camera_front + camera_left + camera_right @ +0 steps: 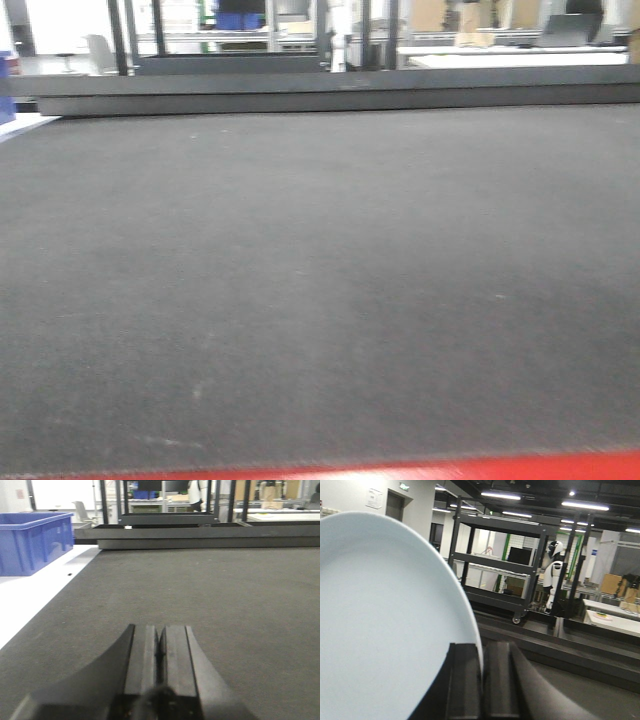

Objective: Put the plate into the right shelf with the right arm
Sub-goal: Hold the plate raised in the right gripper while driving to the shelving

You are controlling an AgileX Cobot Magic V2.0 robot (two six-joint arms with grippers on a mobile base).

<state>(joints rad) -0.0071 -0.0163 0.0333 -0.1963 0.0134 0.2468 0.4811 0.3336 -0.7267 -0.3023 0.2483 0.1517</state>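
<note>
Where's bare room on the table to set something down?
The dark mat is bare from the red edge to the back rail. Crowding: the blue bin on the white strip beside it, and the left gripper low over the mat. The right gripper holds the plate aloft.

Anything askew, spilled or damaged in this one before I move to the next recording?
Nothing stands out. The plate is pinched at its rim by the right gripper and stands on edge, with no chip or crack on the visible part. The left gripper is shut above the dark mat, which shows no spill.
</note>
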